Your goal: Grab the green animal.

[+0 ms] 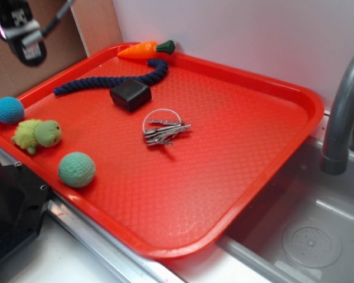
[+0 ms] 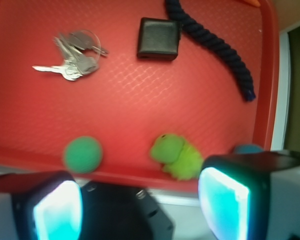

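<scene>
Green animal (image 1: 38, 134) at tray (image 1: 236, 135) left edge, between blue ball (image 1: 9, 109) and mint ball (image 1: 76, 170). Keys (image 1: 164, 131) apart, black box (image 1: 130, 94) close by rope (image 1: 109, 79). Fingers (image 2: 225, 192) spread, empty, raised clear of tray.

A red tray (image 1: 271, 141) held keys (image 1: 163, 131) at center, a black box (image 1: 130, 94), navy rope (image 1: 106, 79) and carrot toy (image 1: 146, 49) toward upper left.
</scene>
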Controlling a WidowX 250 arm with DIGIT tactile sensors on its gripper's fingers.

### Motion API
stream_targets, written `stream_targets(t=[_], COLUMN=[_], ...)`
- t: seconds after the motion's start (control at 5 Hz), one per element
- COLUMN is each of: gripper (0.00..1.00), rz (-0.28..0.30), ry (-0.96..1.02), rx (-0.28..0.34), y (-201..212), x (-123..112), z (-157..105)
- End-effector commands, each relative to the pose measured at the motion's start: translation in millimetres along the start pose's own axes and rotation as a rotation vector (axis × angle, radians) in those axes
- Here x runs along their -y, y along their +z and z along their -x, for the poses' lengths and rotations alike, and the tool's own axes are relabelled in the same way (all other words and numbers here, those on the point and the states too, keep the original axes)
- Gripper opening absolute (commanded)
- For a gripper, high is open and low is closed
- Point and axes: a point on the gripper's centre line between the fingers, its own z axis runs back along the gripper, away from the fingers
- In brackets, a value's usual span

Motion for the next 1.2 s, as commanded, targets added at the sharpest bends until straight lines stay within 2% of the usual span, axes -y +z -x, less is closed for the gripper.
stream_targets(t=[0.0,0.2,0.4,0.6,0.8,1.0], gripper=[1.00,1.00,1.00,1.00,1.00,1.00], rz=[-0.031,-0.088,-0.084,-0.020,0.033,0.089], ry=[-0.390,-0.463,-0.403,-0.268,-0.201,-0.212], rx=[0.023,-0.009,0.001,0.054,0.082,0.077], y=[-43,-53,-74,-92,-108,-126], x=[-31,-39,-42,-38,-41,-37], z=[-2,4,12,19,19,11])
